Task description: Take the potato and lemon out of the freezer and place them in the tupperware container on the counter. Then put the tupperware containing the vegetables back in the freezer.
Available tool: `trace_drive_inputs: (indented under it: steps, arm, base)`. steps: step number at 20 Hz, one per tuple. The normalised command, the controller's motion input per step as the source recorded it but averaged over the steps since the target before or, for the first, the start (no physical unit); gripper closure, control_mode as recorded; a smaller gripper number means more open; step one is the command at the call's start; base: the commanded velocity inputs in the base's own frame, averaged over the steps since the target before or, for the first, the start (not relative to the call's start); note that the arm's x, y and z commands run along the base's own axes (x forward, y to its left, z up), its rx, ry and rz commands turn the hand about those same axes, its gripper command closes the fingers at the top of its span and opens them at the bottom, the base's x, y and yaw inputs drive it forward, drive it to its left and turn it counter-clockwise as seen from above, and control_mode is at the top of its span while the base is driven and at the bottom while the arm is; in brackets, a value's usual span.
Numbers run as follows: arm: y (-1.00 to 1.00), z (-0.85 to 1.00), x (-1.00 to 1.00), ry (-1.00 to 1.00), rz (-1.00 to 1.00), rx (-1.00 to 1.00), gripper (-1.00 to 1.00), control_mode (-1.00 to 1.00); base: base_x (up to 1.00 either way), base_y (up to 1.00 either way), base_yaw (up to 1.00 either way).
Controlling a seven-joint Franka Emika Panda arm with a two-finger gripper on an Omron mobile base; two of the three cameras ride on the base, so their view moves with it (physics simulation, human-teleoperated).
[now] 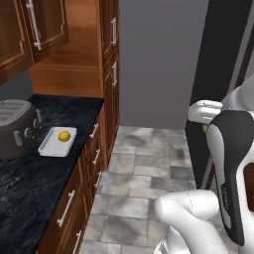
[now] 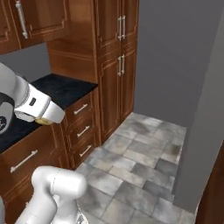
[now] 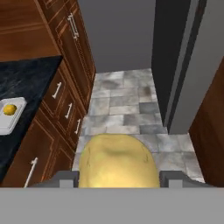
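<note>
Grey dominates the largest surfaces: we note the freezer (image 3: 173, 65) as a tall flat slab at the upper right of the hand view, its pale door edge running down to the mottled grey stone-tile floor (image 3: 122, 109). In the left base view the same appliance (image 1: 218, 64) fills the right side as a dark panel, partly behind the white arm.

Next in size, reddish-brown wooden cabinets (image 1: 111, 74) with silver bar handles stand at upper left of the left base view; the right base view shows their tall panelled doors (image 2: 118, 57) more fully.

We record the counter (image 1: 30, 183) as dark blue-black marbled stone along the lower left of the left base view. That view alone gives us the dark grey rounded toaster (image 1: 15, 129) at the left edge.

Just beside the toaster lies the tupperware container (image 1: 58, 141), a shallow white rectangular tray with rounded corners. The hand view catches its corner (image 3: 11, 120) at the left edge.

We see the potato (image 3: 118, 162), dull tan-yellow and lumpy, at bottom centre of the hand view between the two dark fingertips of the gripper (image 3: 118, 179), which clasp it on either side. In the right base view a yellowish sliver (image 2: 43, 120) peeks below the white hand.

Smallest, the lemon (image 1: 63, 136), round and saturated yellow, sits inside the tray.
</note>
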Motion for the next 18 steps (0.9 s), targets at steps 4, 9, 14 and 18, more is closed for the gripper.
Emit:
trace_drive_inputs:
  steps: [4, 9, 14, 18]
  arm:
    - [0.0, 0.0, 0.0, 0.0, 0.0, 0.0, 1.0, 1.0]
    - [0.0, 0.0, 0.0, 0.0, 0.0, 0.0, 1.0, 1.0]
    - [0.0, 0.0, 0.0, 0.0, 0.0, 0.0, 1.0, 1.0]
    - [0.0, 0.0, 0.0, 0.0, 0.0, 0.0, 1.0, 1.0]
  base:
    - [1.0, 0.47, 0.18]
    - [0.97, 0.13, 0.39]
    - [0.66, -0.05, 0.7]
    - [0.5, -0.18, 0.77]
